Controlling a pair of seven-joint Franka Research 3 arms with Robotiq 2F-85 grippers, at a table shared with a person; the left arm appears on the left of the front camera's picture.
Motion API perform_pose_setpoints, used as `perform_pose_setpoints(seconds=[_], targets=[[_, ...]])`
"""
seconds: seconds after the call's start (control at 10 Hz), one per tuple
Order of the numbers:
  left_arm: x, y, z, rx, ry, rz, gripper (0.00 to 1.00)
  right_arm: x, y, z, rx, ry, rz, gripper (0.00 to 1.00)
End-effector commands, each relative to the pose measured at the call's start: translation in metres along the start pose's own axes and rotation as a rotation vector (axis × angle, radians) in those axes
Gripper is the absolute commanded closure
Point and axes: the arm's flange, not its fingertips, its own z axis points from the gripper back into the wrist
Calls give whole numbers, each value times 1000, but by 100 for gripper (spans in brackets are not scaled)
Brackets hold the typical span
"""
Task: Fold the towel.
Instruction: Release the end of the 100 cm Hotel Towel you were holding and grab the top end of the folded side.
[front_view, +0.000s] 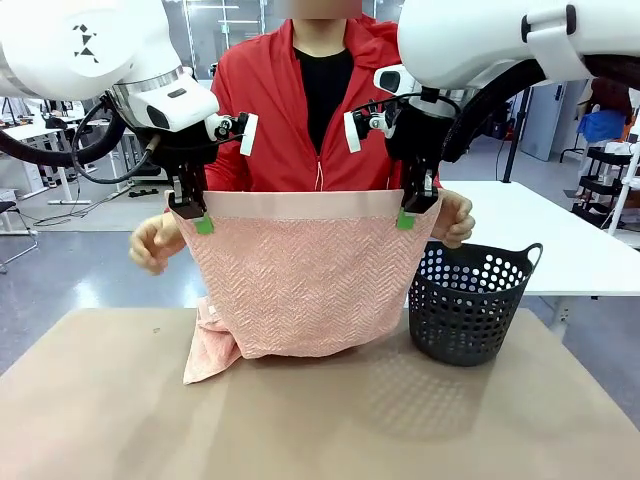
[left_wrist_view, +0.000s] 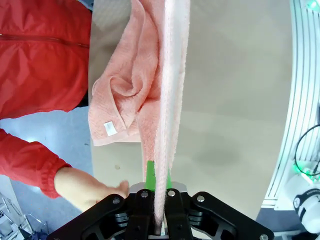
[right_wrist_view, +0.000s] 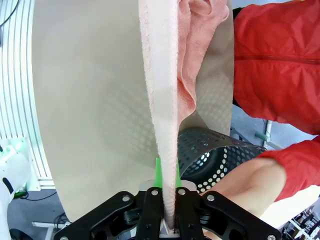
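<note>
Towel (front_view: 300, 280) hung by its top edge between 2 clamped end effectors

Below both end effectors the pale tabletop (front_view: 300, 420) carries the towel's lower end, which lies bunched and trailing under the left end effector (front_view: 204, 222). From there the cloth rises as a slack sheet to its smooth plain band. The left end effector pinches 1 top corner and the right end effector (front_view: 405, 217) the other, green pads closed on the fabric. It looks light, soft and limp, likely to sag and slide unless held at corners or along the firmer band. A small white tag (left_wrist_view: 108, 128) sits on the crumpled part below the left end effector, its writing too small to read. A dark basket (front_view: 465, 305) stands below and outside the right end effector. The person's hands (front_view: 455, 218) sit just behind both.
</note>
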Motion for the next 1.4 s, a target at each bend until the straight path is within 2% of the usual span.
perform_pose_setpoints(seconds=[0.0, 1.3], targets=[[-1, 1, 3, 4, -3, -8, 100, -3, -1, 1, -1, 4, 2, 100], [-1, 1, 3, 4, -3, -8, 100, -3, -1, 1, -1, 4, 2, 100]])
